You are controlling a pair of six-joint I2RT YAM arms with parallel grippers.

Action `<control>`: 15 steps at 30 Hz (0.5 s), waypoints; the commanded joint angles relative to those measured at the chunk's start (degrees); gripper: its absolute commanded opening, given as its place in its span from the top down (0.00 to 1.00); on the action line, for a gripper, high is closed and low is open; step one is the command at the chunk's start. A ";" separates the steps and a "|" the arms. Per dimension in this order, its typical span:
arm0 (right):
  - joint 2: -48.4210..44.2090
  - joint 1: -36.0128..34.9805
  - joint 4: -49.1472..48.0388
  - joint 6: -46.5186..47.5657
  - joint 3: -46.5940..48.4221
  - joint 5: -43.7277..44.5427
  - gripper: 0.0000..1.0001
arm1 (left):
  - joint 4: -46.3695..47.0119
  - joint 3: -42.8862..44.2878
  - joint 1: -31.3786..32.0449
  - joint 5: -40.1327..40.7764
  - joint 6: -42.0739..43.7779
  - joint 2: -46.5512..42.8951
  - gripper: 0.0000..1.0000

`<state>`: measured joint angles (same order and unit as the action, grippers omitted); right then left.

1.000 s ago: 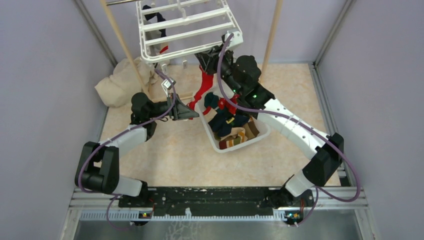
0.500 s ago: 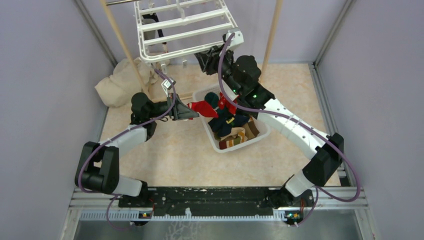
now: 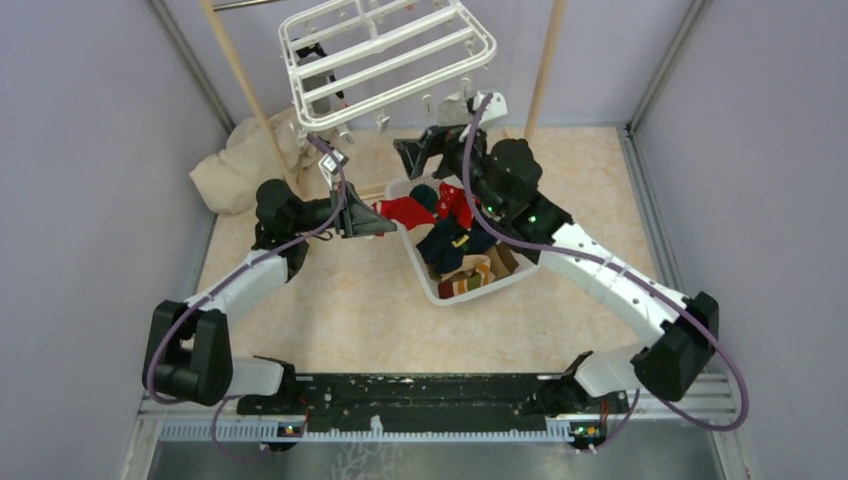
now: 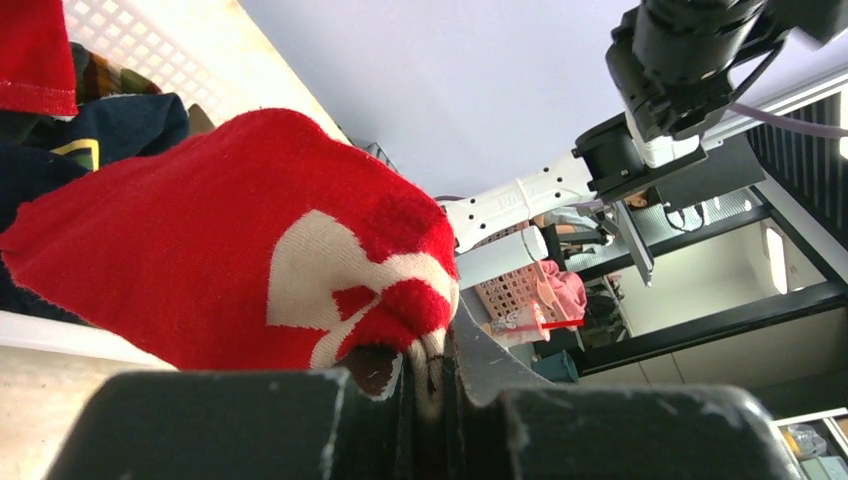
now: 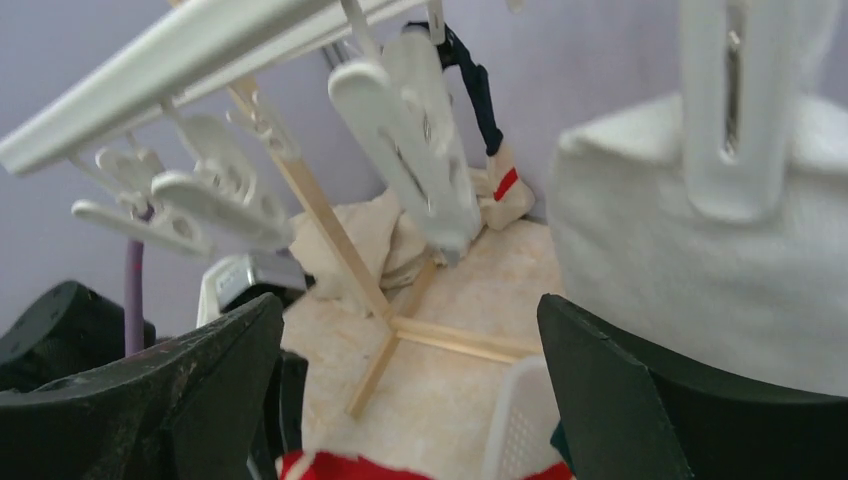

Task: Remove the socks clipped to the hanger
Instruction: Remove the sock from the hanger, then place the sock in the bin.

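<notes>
Top view: the left gripper (image 3: 378,222) pinches the red knitted sock (image 3: 408,210) at the rim of the white slatted plastic basket (image 3: 520,272), below the white rectangular plastic hanger (image 3: 390,45). Left wrist view: the sock's end sits clamped between the fingers, and release belongs over the basket. Right wrist view: the right gripper (image 5: 410,390) stands spread beneath a clipped pale fabric sock (image 5: 700,270); it should grasp near the white plastic clip (image 5: 725,100).
</notes>
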<state>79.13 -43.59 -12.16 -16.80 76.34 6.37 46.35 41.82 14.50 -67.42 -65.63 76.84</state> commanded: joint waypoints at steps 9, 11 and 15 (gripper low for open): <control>-24.85 0.27 11.00 -2.46 -12.92 7.19 0.02 | -10.62 6.88 5.93 4.21 7.01 -1.99 0.86; -27.33 0.31 13.60 -2.50 -13.12 8.63 0.02 | -12.01 7.72 7.80 5.51 7.93 -1.37 0.86; -30.38 0.32 17.50 -2.77 -12.86 10.74 0.02 | -15.05 9.44 12.17 8.10 9.75 0.08 0.86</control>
<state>51.24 -43.57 0.97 -18.79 63.26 13.39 35.03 48.45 23.33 -62.48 -59.29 75.79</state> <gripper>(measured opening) 0.982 0.147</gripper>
